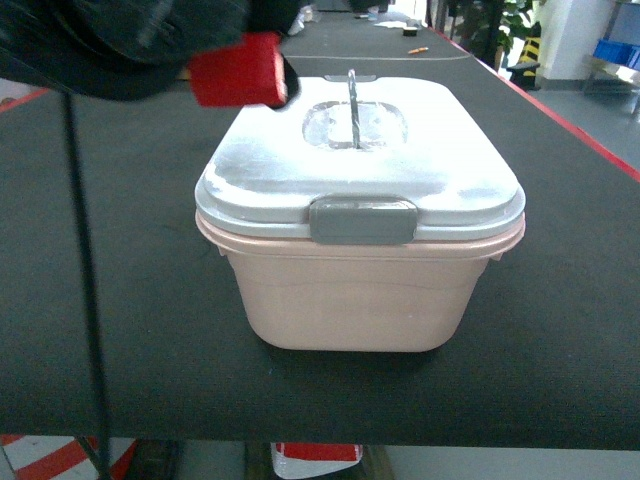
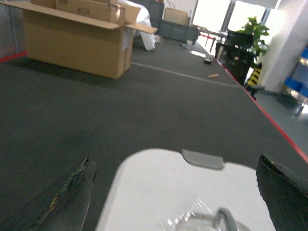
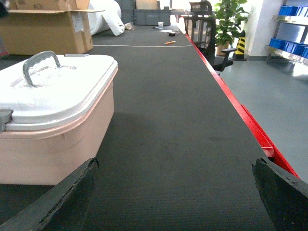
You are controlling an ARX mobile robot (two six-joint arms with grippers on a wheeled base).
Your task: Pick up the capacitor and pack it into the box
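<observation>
1. Box (image 1: 355, 300): pale pink tub, sits on the dark bench (image 1: 120, 330), centre of head view, near the front edge.
2. White lid (image 1: 440, 170) is on the box and closed. Grey clasp (image 1: 362, 220) on the near side is down over the rim; a second grey clasp (image 2: 203, 158) shows at the far side in the left wrist view.
3. Grey handle (image 1: 352, 105) stands upright in the recess at the lid's middle; also seen in the right wrist view (image 3: 39, 65).
4. Capacitor: not visible in any view; cannot tell whether it is in the box.
5. Left gripper (image 2: 178, 192): hovers high on the near side of the handle, fingers (image 2: 67, 197) spread wide, one at each lower corner of its wrist view, nothing between them but the lid below. In the head view only a red-and-black part of this arm (image 1: 235, 70) shows at top left, just beside the lid's far left corner.
6. Right gripper (image 3: 173, 197): low over the bench, to the right of the box, fingers (image 3: 62, 197) spread wide, holding nothing. Not seen in the head view.
7. Background: open brown cardboard carton (image 2: 77, 41) far left on the bench; red edge strip (image 3: 231, 91) along the bench's right side; potted plant (image 2: 250, 36) and blue bins (image 3: 291, 9) far right, off the bench.
</observation>
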